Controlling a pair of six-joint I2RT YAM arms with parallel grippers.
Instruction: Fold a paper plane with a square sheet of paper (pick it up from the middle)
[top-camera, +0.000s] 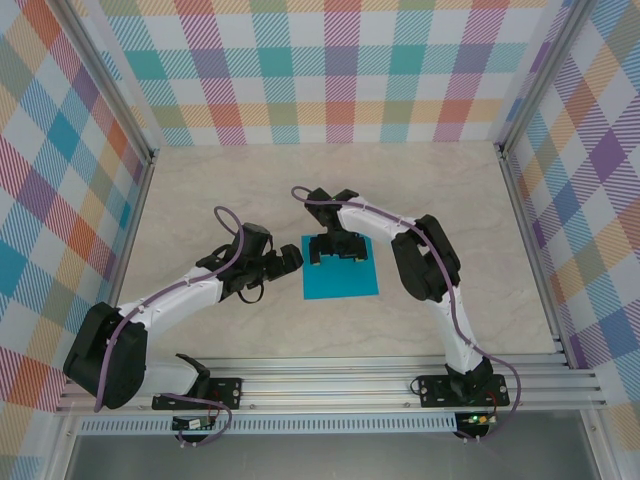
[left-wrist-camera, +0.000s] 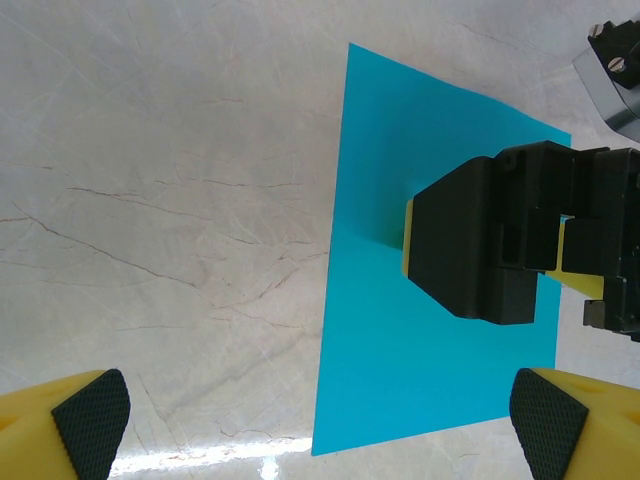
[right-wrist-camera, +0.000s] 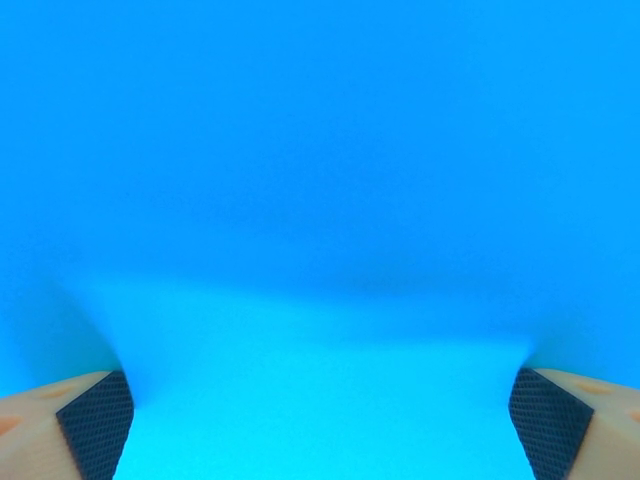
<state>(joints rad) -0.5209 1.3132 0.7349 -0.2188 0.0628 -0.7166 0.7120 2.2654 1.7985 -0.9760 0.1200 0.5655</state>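
Top external: the left gripper (top-camera: 290, 262) is held wide open beside the square sheet of paper (top-camera: 340, 284), laid flat; the right gripper (top-camera: 336, 256) is spread open low over it. Pick-up is judged underway; a pinch at the middle is called for.

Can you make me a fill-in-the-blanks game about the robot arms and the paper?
1. The square sheet of paper lies ____ on the table, with no folds yet.
2. The right tool hangs directly above the ____.
3. The left tool sits by the sheet's ____ edge.
4. Both tools are wide ____.
Missing words: flat; sheet; left; open.
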